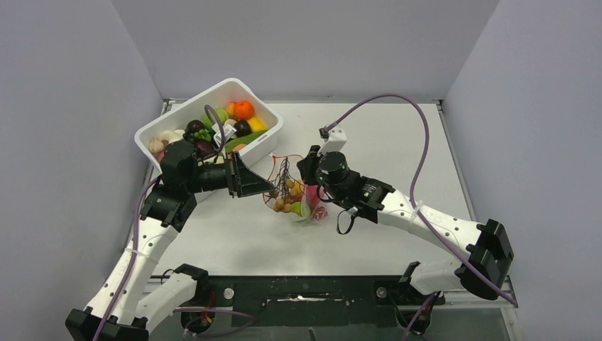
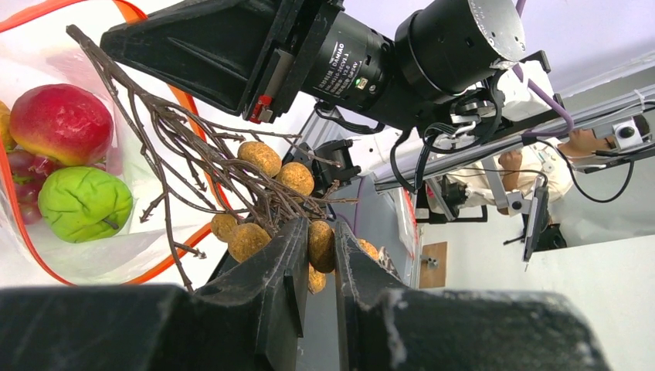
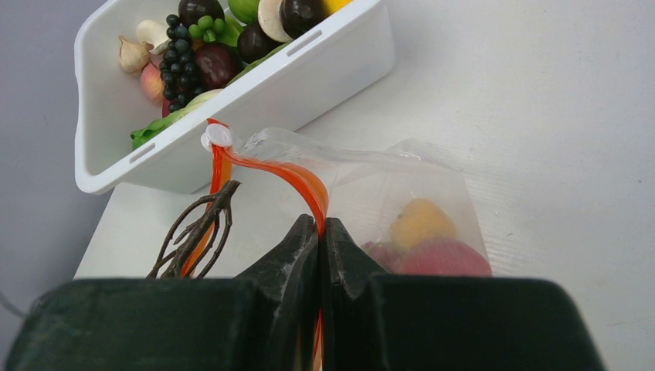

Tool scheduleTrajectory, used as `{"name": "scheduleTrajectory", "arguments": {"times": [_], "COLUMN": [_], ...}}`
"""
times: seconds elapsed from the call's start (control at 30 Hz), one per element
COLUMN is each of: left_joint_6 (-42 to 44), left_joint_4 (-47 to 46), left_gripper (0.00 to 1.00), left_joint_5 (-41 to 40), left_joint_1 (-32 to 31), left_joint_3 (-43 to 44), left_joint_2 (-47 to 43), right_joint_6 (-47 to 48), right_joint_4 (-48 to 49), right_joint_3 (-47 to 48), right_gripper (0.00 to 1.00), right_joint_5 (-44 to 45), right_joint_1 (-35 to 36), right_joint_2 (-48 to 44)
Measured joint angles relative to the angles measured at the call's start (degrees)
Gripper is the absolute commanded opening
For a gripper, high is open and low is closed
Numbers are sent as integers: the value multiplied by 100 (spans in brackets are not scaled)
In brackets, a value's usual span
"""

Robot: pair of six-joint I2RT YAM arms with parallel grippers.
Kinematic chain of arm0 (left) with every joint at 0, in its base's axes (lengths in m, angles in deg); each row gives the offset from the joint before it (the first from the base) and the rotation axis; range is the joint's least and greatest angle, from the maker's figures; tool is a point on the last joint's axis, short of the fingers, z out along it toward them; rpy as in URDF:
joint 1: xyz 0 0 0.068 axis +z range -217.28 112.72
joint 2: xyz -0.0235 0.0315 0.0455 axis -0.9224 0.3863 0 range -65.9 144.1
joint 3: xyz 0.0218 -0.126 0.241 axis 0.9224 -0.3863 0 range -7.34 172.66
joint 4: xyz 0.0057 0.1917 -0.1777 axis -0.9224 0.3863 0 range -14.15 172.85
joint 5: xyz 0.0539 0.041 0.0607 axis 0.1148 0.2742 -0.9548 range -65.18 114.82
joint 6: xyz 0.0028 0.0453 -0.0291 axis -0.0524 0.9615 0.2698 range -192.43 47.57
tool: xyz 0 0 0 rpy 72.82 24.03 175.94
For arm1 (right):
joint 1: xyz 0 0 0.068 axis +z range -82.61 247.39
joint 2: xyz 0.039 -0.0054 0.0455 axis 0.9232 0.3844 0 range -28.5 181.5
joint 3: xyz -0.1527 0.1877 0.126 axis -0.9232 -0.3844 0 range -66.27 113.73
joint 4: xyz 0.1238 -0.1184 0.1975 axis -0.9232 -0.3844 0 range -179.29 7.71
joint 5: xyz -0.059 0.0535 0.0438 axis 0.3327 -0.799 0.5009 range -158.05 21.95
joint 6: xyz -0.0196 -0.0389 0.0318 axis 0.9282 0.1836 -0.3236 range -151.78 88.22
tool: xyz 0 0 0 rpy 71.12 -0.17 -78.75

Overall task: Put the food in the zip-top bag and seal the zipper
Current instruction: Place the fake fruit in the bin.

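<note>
Closest to the top camera, a black metal mounting plate (image 1: 270, 288) runs along the near edge of the table and carries the bases of both white arms. Further in, the flat white table (image 1: 397, 142) shows a matt, faintly streaked surface with a grey rim along its sides. On its middle lies the small clear crinkly plastic zip-top bag (image 3: 371, 182), between the two grippers and just beside the near corner of the bin. The right gripper (image 3: 320, 232) has its black fingers pressed together on the thin red-orange plastic zipper (image 3: 290, 176) and holds this edge of the mouth up from the table. A red round fruit (image 2: 60, 124) and a green one (image 2: 85, 202) lie inside the bag. The left gripper (image 2: 318, 259) is clamped on the bunch of small brown round fruits on dark dry twigs (image 2: 263, 158). One brown ball sits between its fingers, and the twig ends reach to the bag mouth. Behind, toward the far left corner, stands the white rectangular plastic bin (image 1: 264, 140), filled with mixed toy food. Plain pale grey-lilac walls (image 1: 305, 42) close the table on three sides.
</note>
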Motion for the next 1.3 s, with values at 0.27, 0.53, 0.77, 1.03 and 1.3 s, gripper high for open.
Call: {"name": "scheduleTrajectory", "arguments": {"times": [0.27, 0.53, 0.77, 1.03, 1.3], "left_joint_6": [-7, -146, -170, -118, -52], "left_joint_4": [26, 26, 39, 181, -190], "left_gripper": [8, 8, 8, 8, 8], "left_joint_5": [26, 28, 22, -221, -560], "left_joint_1": [-2, -2, -2, -2, -2], "left_joint_3": [-37, -46, -142, -232, -361], "left_joint_2": [-151, -308, -293, 79, 553], "right_joint_6": [-2, -7, -9, -9, -9], "right_joint_4": [0, 0, 0, 0, 7], "right_joint_3": [0, 0, 0, 0, 0], "right_gripper": [0, 0, 0, 0, 0], "right_joint_5": [0, -2, -24, -74, -229], "right_joint_1": [0, 0, 0, 0, 52], "right_joint_2": [0, 0, 0, 0, 24]}}
